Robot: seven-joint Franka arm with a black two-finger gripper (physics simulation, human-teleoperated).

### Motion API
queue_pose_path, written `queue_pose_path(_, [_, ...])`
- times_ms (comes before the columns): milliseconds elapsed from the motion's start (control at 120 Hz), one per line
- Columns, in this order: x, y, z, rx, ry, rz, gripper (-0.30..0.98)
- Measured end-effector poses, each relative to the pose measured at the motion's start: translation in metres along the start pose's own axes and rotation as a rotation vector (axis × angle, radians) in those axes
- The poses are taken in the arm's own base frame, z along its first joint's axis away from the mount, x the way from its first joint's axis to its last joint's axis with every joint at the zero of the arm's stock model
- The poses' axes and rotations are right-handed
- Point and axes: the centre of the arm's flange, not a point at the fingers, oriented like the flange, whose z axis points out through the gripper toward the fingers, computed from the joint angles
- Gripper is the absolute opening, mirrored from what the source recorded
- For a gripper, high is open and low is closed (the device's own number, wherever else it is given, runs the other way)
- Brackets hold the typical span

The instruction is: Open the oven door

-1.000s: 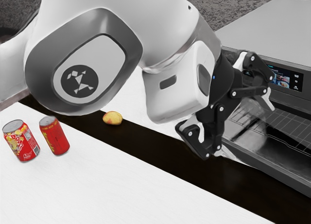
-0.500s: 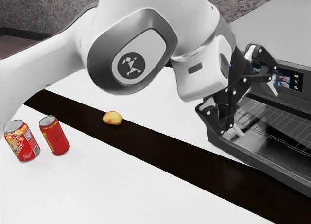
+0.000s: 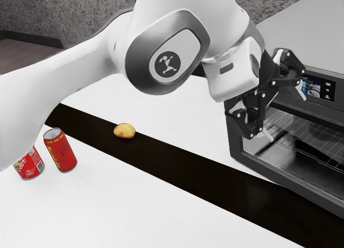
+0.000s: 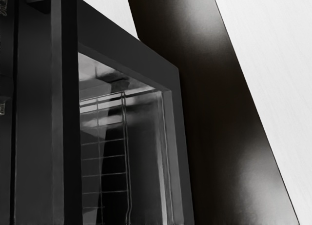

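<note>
I have my gripper (image 3: 285, 114) up at the front of the oven (image 3: 303, 33). Its two fingers are spread wide apart, and it has hold of nothing. The oven door (image 3: 309, 146) is right by the gripper; in the exterior view most of it lies toward four o'clock from the fingers. The door looks shut. I can't tell if a finger is touching it.

In the wrist view, a long dark bar (image 4: 68, 112) runs beside the door's window (image 4: 146, 152), and a wire rack (image 4: 105, 159) shows inside. The little screen (image 3: 312, 89) on the oven is near one fingertip, at about one or two o'clock from the gripper in the exterior view.

Far off toward nine o'clock, a yellow potato (image 3: 124, 130) sits on the dark strip (image 3: 188, 162). Past it, two red cans stand on the white table (image 3: 123, 205), one partly hidden by my arm (image 3: 80, 76).
</note>
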Motion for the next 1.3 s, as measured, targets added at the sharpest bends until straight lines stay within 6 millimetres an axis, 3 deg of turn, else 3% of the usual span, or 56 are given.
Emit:
queue_pose_path(1108, [-0.028, -0.015, 0.047, -0.043, 0.014, -0.019, 0.69])
queue_pose_path(1250, [-0.025, -0.007, 0.053, -0.064, 0.005, -0.013, 0.70])
queue_pose_path(1300, [-0.015, 0.012, 0.052, -0.085, -0.031, 0.006, 0.69])
